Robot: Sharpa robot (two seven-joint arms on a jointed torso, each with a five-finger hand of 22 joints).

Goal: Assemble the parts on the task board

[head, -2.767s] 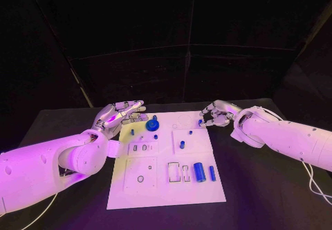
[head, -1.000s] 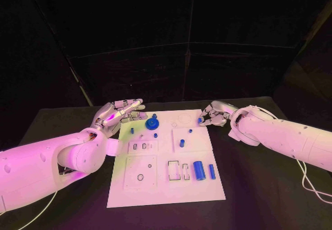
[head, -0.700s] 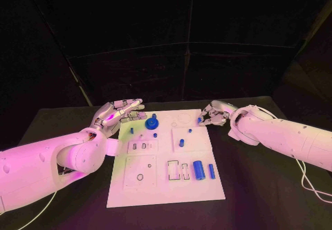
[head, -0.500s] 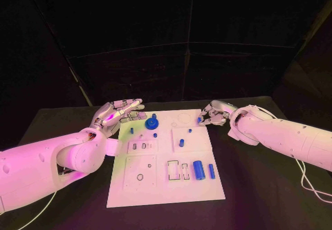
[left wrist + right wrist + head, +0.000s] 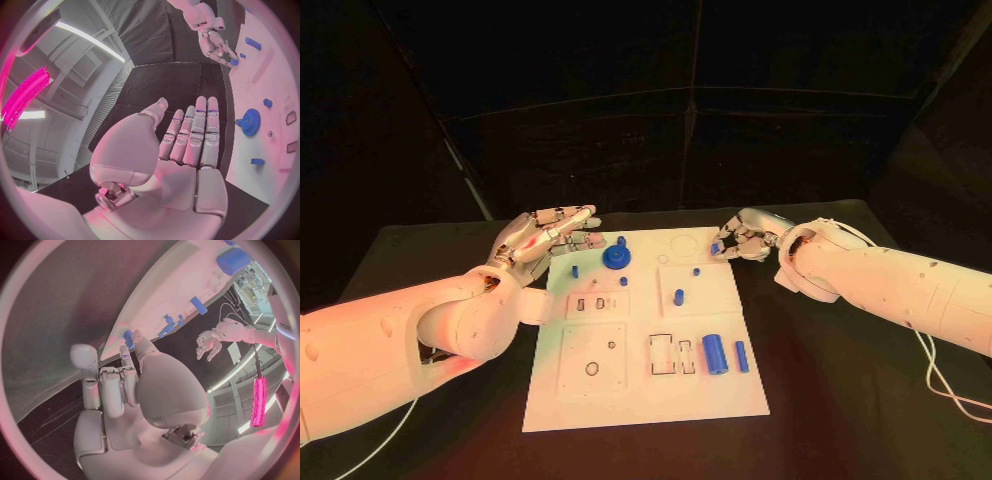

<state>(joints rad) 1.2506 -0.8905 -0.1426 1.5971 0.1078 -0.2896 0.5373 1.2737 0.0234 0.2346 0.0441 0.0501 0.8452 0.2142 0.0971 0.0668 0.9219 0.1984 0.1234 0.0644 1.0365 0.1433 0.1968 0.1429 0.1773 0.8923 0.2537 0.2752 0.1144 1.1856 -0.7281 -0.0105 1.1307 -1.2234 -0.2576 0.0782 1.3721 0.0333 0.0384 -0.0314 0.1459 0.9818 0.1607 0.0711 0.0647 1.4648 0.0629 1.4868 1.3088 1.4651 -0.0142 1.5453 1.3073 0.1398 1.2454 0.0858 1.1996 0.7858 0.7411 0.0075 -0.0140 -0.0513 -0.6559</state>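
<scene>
Pinching small blue part (image 5: 717, 248): right hand (image 5: 749, 237) | left hand (image 5: 542, 234) raised, fingers straight, empty

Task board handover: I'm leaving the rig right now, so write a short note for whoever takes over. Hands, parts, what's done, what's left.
Left hand: open, fingers straight, holding nothing, at the far left corner of the task board.
Right hand: pinches a small blue peg at the board's far right edge.
Parts: blue gear sits at the far left of the board, with small pegs near it; one peg stands mid-board; a large cylinder and a thin one lie near the right edge.
Done: cannot say for certain; the gear looks seated.
Left: place the held peg, then the two loose cylinders; several slots look open.
</scene>
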